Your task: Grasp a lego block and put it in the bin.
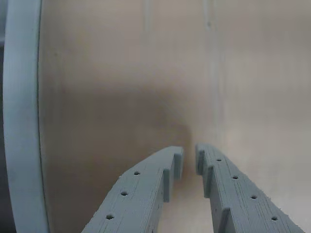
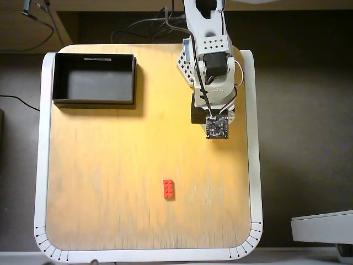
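The lego block (image 2: 169,189) is a small red studded brick lying flat on the wooden table, below the middle in the overhead view. The bin (image 2: 94,79), a shallow black box with a dark grey floor, sits at the table's top-left corner and holds nothing. My arm (image 2: 209,66) reaches in from the top edge, well above the brick and right of the bin; its wrist hides the fingers there. In the wrist view my gripper (image 1: 188,159) hangs over bare wood, its grey fingers (image 1: 146,194) drawn almost together with nothing between them. Neither brick nor bin appears in that view.
The table (image 2: 110,165) is a light wooden board with a raised white rim (image 2: 39,165), which also runs down the left edge of the wrist view as a white rim (image 1: 19,121). Cables (image 2: 143,30) lie behind the table at the top.
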Robot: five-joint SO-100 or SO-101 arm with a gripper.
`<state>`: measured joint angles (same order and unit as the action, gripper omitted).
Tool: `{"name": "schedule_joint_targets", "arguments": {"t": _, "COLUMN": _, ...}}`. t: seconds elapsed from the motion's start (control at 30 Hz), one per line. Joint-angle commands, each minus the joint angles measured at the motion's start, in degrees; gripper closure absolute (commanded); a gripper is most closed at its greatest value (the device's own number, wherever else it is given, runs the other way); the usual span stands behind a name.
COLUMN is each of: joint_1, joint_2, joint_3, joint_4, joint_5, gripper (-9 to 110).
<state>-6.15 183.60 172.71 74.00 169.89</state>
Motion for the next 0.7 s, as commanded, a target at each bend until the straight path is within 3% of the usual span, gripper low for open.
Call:
{"name": "schedule_joint_targets", "arguments": {"t": 0.0, "joint_1": 1.41, "joint_2": 2.20, "joint_3": 3.43, "joint_4": -2.20, "joint_5": 1.14, "gripper": 101}}
{"name": "schedule_joint_targets", "arguments": {"t": 0.4, "joint_1": 7.38, "joint_2": -26.37, "joint_3": -34.72, "joint_4": -2.46, "joint_5": 3.25, "gripper": 101}}
{"name": "schedule_joint_targets", "arguments": {"t": 0.67, "joint_1": 16.44, "joint_2": -40.78, "joint_3": -48.16, "joint_4": -3.43, "joint_5": 15.38, "gripper": 100}}
